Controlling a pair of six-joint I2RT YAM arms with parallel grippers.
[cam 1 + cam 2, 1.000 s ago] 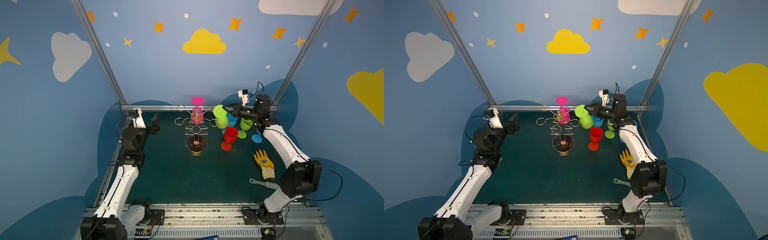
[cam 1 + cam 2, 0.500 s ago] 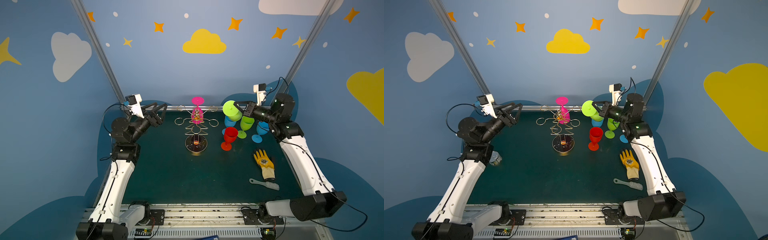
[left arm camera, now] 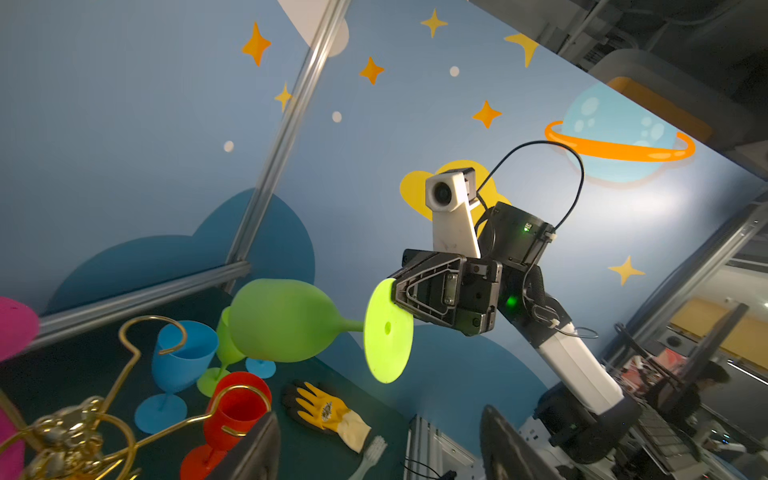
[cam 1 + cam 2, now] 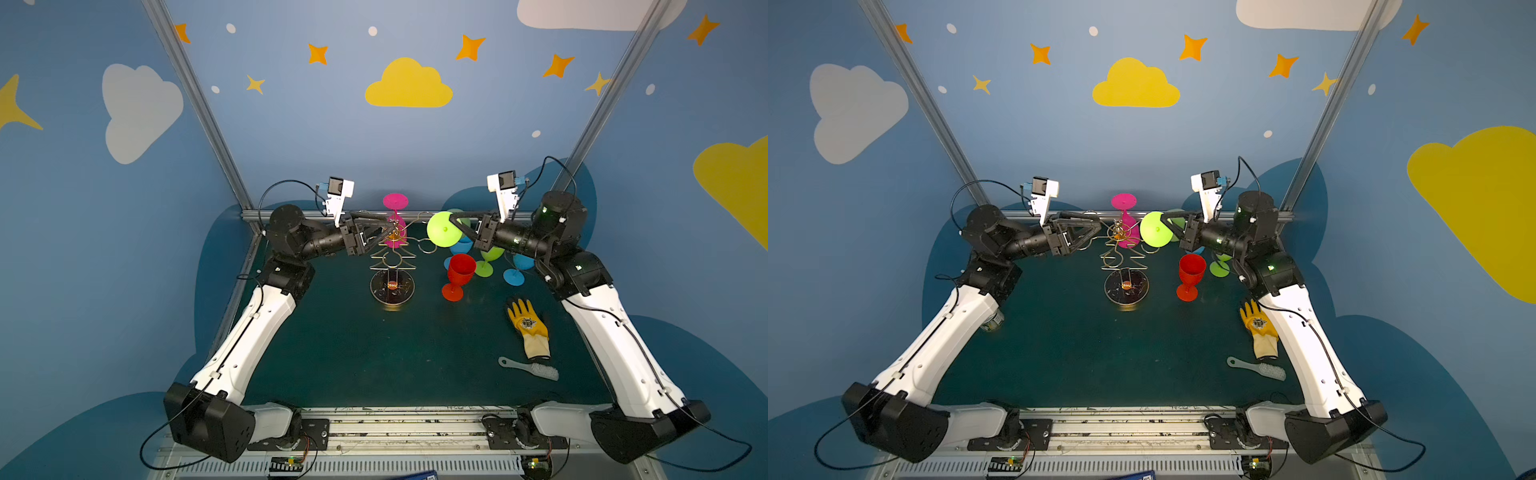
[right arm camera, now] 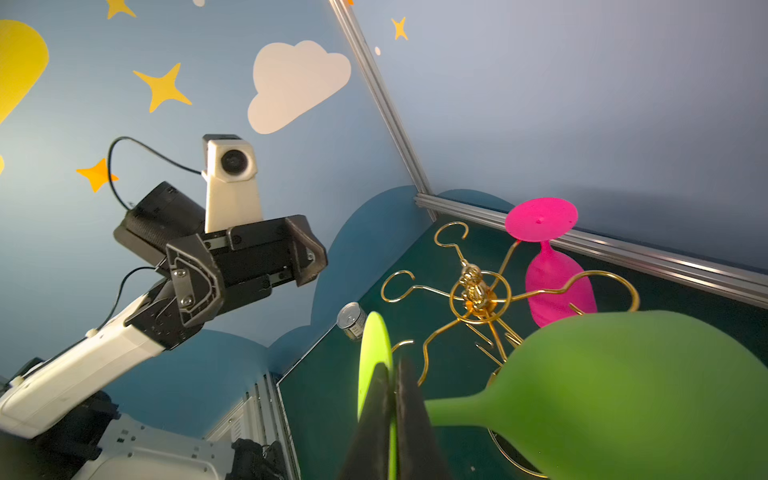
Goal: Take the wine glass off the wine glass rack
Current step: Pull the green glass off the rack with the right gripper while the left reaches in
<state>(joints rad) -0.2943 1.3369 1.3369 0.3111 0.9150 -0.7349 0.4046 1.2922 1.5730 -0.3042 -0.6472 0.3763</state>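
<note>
The gold wine glass rack stands mid-table on its round dark base. A pink wine glass hangs upside down on its far side, also in the right wrist view. My right gripper is shut on the flat foot of a lime-green wine glass, held sideways just right of the rack and apart from its arms. The foot is pinched between my fingers. My left gripper is open beside the rack's top knob, with nothing between its fingers.
A red glass, a green glass and blue glasses stand right of the rack under my right arm. A yellow glove and a brush lie at the front right. A can sits by the left edge.
My left arm rose and reached right until its gripper came level with the rack's top, its jaws narrowing a little. My right arm swung its elbow outward, still gripping the green glass.
</note>
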